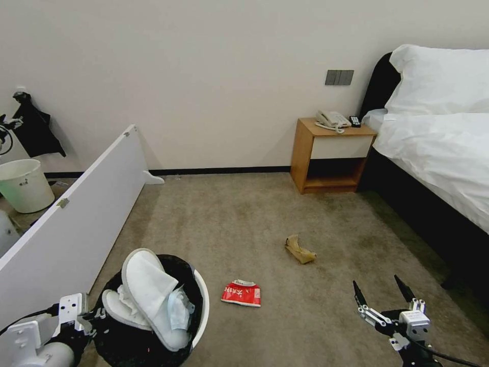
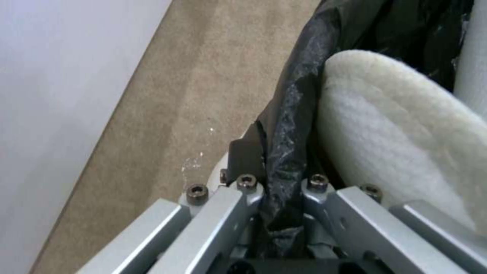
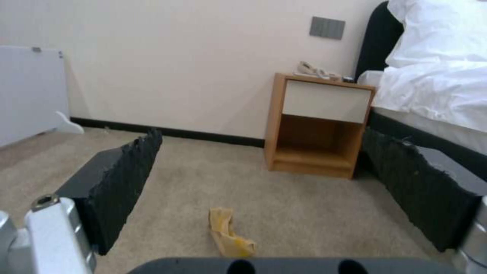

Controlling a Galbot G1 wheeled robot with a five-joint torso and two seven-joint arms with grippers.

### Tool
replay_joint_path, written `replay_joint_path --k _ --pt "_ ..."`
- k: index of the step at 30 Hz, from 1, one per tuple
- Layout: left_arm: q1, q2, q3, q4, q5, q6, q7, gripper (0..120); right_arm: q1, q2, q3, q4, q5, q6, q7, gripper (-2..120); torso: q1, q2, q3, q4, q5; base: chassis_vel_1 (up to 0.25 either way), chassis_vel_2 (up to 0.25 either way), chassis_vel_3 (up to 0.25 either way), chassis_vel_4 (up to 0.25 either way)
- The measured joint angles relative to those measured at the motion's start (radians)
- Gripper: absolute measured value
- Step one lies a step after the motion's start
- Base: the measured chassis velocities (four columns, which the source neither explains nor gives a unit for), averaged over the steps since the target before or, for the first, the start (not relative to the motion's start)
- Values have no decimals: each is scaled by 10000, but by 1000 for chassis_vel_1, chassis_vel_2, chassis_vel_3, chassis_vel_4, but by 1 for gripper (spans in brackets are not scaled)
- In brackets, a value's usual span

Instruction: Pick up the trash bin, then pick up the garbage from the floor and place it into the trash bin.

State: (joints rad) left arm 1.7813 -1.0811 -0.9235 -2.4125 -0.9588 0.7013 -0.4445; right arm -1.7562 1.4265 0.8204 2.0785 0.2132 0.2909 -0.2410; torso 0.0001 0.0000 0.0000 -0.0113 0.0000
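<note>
The trash bin [image 1: 202, 302], white with a black bag [image 2: 299, 95] over its rim, is at the lower left in the head view. My left gripper [image 1: 94, 315] is shut on its near rim, and the left wrist view shows the fingers [image 2: 238, 198] pinching rim and bag. Two white slippers [image 1: 147, 285] and crumpled tissues lie inside, one slipper [image 2: 395, 144] close to the fingers. On the floor [image 1: 265, 214] a red snack packet [image 1: 241, 293] and a crumpled brown paper bag [image 1: 299, 250] lie ahead. My right gripper [image 1: 379, 291] hangs open above the carpet, the paper bag [image 3: 228, 232] beyond its pads [image 3: 121, 179].
A long white board [image 1: 76, 224] leans along the left side, with a pale unlined bucket [image 1: 23, 183] behind it. A wooden nightstand [image 1: 331, 153] holding a phone stands against the far wall. The bed [image 1: 438, 153] runs along the right. Open carpet surrounds the litter.
</note>
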Motion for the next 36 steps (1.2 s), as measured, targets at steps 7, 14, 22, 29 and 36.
replay_joint_path --k 7,14,22,29,36 --pt "-19 -17 -88 107 -10 -14 14 1 14 -96 -1 10 89 -24 0 100 0 0 0 1 0 -40 44 50 -51" --pt "-8 -49 -95 118 -3 -27 31 1 12 -132 2 17 127 -26 0 100 1 0 0 1 0 -60 66 61 -63" --pt "-4 -87 -95 120 26 -30 38 1 77 -140 -18 0 173 -48 0 100 0 0 0 0 0 -62 56 62 -54" --pt "-35 -94 -83 118 45 -30 38 1 105 -151 -33 -7 197 -61 -8 100 0 0 0 2 0 -62 58 51 -44" --pt "-89 -95 -43 134 46 -30 38 1 140 -169 -34 -36 243 -85 -57 100 0 0 0 0 0 -62 60 68 -58"
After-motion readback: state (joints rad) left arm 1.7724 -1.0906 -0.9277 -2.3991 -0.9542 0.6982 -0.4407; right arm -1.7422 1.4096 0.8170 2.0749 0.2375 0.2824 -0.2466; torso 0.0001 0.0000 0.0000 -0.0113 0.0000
